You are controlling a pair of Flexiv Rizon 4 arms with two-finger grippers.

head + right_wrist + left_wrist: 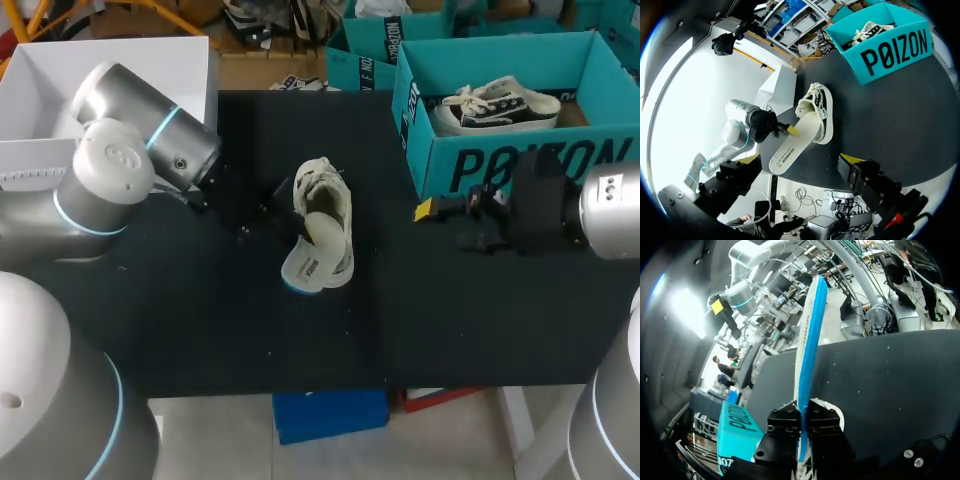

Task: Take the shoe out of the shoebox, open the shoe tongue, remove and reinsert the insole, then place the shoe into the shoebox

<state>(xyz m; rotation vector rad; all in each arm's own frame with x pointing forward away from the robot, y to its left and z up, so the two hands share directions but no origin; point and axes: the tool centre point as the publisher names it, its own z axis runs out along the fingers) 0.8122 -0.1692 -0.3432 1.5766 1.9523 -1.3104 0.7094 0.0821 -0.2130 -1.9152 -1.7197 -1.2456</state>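
While the left arm reaches in low from the left edge of the worktop [200, 320], its wrist lies almost level and points at the middle of the table. There the left gripper [803, 412] is clamped on the insole [305, 265], one finger on each face, so the wrist camera sees the insole edge-on, running straight out ahead of the fingers.

The shoe [325, 205] lies near the middle of the worktop, its long axis running from the far edge towards the near edge. Its laced front is towards the far edge and it stands upright on its sole. The insole's front end is inside the shoe's opening, and its heel end sticks out towards the near edge.

The right arm comes in from the right edge, wrist level, in front of the near wall of the teal shoebox [520, 165]. The box stands at the far right corner and has a second shoe [500, 105] in it. The right gripper [799, 159] points at the shoe on the table from well apart, its fingers spread wide and holding nothing.
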